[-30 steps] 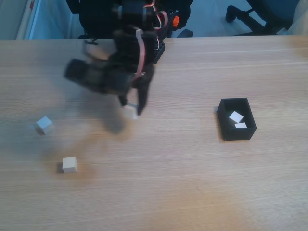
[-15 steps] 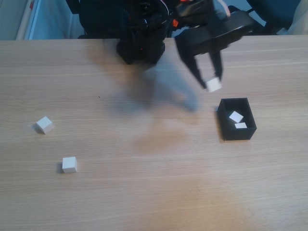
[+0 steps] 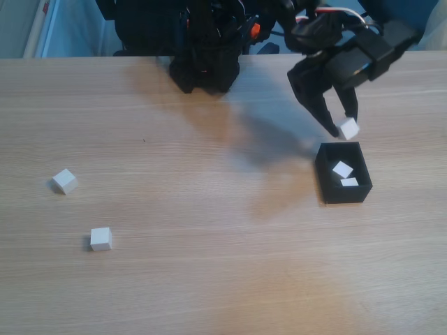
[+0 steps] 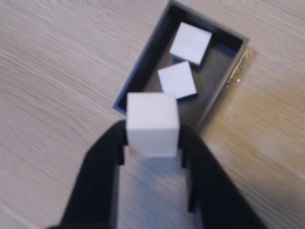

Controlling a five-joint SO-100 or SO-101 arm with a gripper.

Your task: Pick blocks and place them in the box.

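Note:
My black gripper (image 3: 340,130) hangs in the air just above the far edge of the black box (image 3: 330,183), shut on a white block (image 3: 348,128). The wrist view shows that block (image 4: 152,124) pinched between both fingertips of the gripper (image 4: 152,140), over the far wall of the box (image 4: 143,71). Two white blocks (image 3: 343,169) (image 3: 349,182) lie inside the box; they show in the wrist view too (image 4: 191,42) (image 4: 177,80). Two more white blocks (image 3: 64,181) (image 3: 100,239) rest on the table at the left of the fixed view.
The arm's black base (image 3: 204,49) stands at the table's far edge. The wooden table (image 3: 223,279) is bare wood between the loose blocks and the box. A chair base (image 3: 353,21) sits on the floor behind the table.
The gripper took a block from the table's middle, lifted it and swung right. It has since moved further right, over the box's far edge.

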